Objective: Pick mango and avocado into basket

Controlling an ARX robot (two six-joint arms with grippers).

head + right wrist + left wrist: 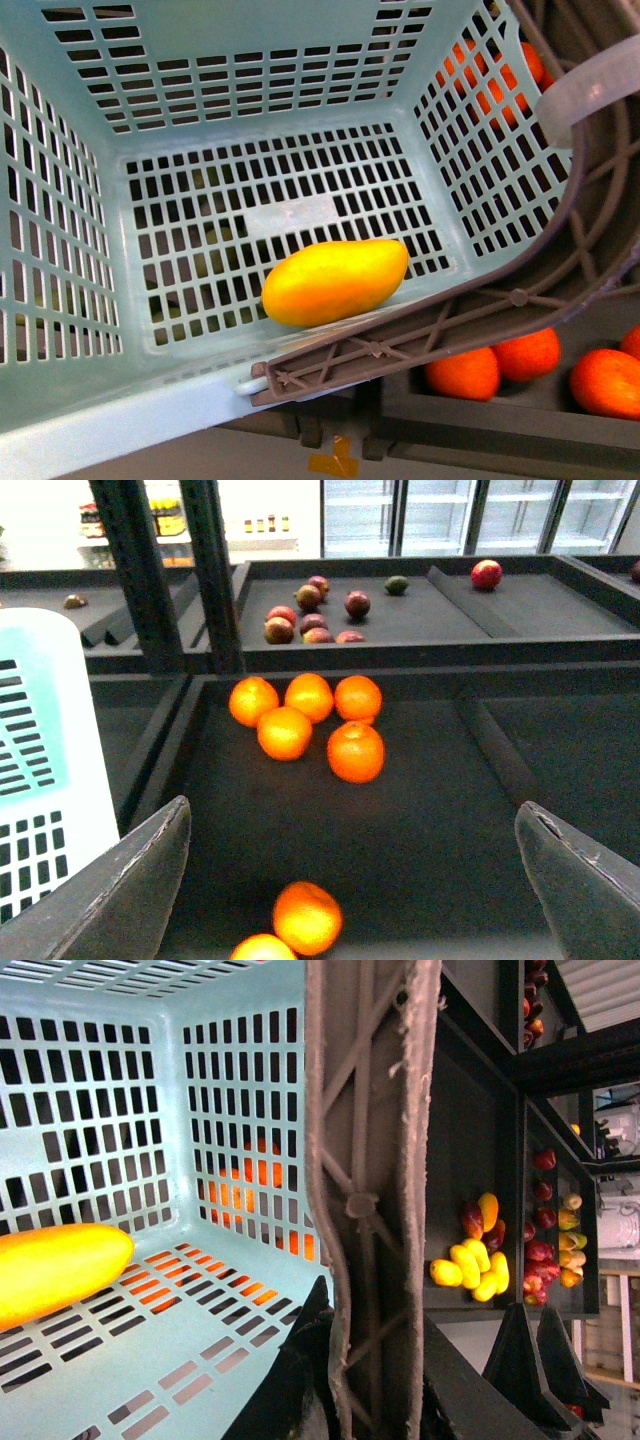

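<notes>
Left fingers [295, 1380]: pinching the brown lattice handle [365, 1160] of the basket [230, 1090], one finger on each side and both touching it.

Mango [55, 1270]: inside the basket on the slotted floor. It is near the finger on the basket side but clear of it, no contact. In the front view it lies on its side at the floor's edge, just beside the handle-side wall.

Past the handle, well away from the left fingers, a pile of yellow fruit [470, 1265] sits on a dark shelf.

Right fingers [130, 880]: spread wide, nothing held.
- Nearest: two oranges [305, 915] on the dark shelf tray [450, 810], in the gap just ahead of the fingertips, untouched.
- One basket corner sits just beside one finger.
- Further out: a cluster of five oranges [310, 725], well clear of the fingertips.
- Farthest: on the next tray back, a group of reddish fruit [315, 615].
- Avocado [397, 584]: small, dark green, alone just past that group. It is well apart from the right fingers and outside the basket.
- A red apple [486, 573] lies off to its side.
</notes>
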